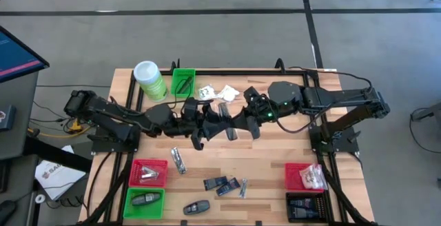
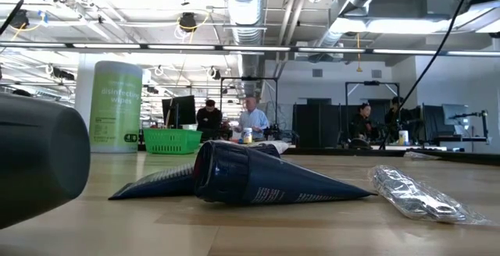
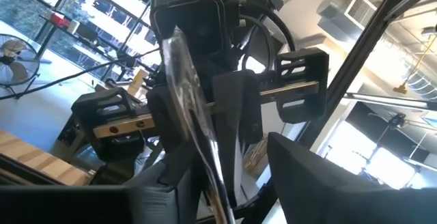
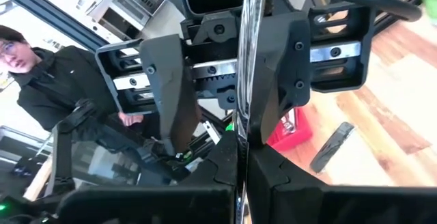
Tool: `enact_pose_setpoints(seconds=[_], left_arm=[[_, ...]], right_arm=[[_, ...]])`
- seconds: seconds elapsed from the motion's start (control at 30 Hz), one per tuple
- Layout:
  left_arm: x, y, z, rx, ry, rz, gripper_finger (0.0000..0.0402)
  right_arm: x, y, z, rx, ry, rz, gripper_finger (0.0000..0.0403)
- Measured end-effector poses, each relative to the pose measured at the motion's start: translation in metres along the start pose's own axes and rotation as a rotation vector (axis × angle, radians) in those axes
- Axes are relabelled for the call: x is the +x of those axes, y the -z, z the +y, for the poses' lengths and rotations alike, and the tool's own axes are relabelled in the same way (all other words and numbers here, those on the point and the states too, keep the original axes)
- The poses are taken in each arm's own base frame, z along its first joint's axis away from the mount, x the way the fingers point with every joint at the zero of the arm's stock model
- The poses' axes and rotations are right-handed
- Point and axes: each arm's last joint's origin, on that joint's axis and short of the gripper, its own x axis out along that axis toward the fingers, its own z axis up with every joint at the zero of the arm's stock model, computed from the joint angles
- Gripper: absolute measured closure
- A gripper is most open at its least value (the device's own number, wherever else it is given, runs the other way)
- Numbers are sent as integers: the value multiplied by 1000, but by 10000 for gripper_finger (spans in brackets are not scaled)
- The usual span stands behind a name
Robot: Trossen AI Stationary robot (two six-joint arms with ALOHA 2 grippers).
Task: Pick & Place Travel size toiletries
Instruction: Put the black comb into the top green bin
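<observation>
A slim silvery packet (image 4: 246, 60) is held in the air above the table's middle, where my two grippers face each other. My right gripper (image 4: 242, 166) is shut on it. My left gripper (image 3: 235, 179) is open, one finger on each side of the packet (image 3: 194, 108). In the high view the packet shows between the left gripper (image 1: 201, 131) and right gripper (image 1: 242, 126). Other toiletries lie flat on the table: white sachets (image 1: 215, 91), a silvery packet (image 1: 178, 160), dark blue packets (image 1: 217, 183) and a black oval piece (image 1: 196, 207). My right gripper pinches the silvery packet (image 4: 244, 138) between its two fingers, coming level from the table's right. The packet is lifted clear and seen edge-on, reaching out into the left gripper's gap. My left gripper: the packet runs close along one finger (image 3: 174, 176); whether they touch, I cannot tell.
Far side: tall green canister (image 1: 149, 80) and a green bin (image 1: 182, 80). Near left: red bin (image 1: 148, 172) and green bin (image 1: 143, 202). Near right: red bin (image 1: 305, 176) and black bin (image 1: 306, 205). The low view shows a dark blue packet (image 2: 258, 179) and a clear crinkly packet (image 2: 414, 193).
</observation>
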Motion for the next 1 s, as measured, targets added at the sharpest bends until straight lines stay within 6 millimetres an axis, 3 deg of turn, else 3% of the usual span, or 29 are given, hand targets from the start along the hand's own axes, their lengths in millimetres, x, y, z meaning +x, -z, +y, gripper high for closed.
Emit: enact_pose_setpoints(seconds=[0.43,0.73,1.0], left_arm=[[0,1,0,-12,3,8,387],[0,1,0,-29,2,7,397],[-1,5,-2,-64,0,32,399]], right_arm=[[0,3,3,25,-24,25,402],[0,3,3,22,-38,41,394],[0,4,3,18,-64,83,311]])
